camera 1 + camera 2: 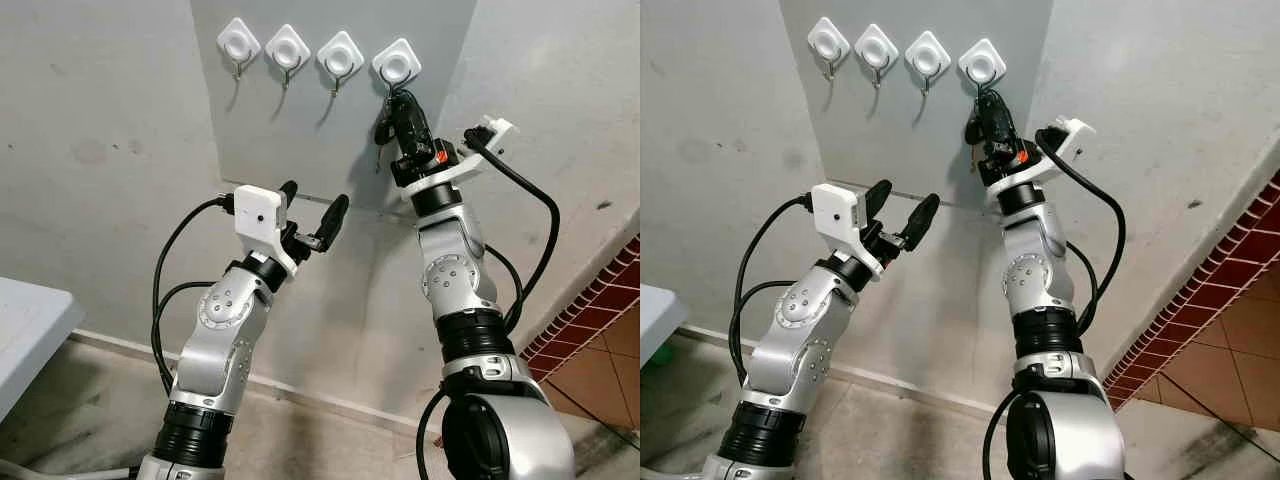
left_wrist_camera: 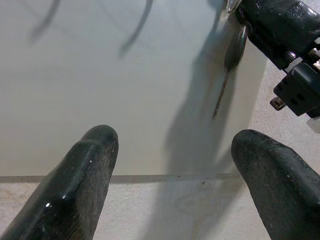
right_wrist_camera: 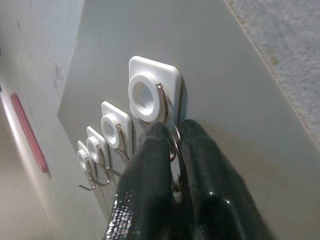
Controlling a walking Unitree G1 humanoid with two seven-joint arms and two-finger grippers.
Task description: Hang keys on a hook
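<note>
Nearest, the left gripper (image 1: 312,213) hovers open and idle, while the right gripper (image 3: 170,150) pinches the key ring (image 3: 176,145) at the rightmost hook (image 3: 161,100), keys (image 1: 382,135) dangling below; next, probably seat the ring and release.

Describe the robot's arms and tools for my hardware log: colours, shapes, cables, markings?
Both arms are silver metal with black joint rings and round screw-studded joint housings. Each wrist carries a white boxy camera mount fed by a looping black cable. The left tool and right tool each have two long, glossy black, rounded fingers. Near the right tool's base sits a small orange-red mark.
</note>
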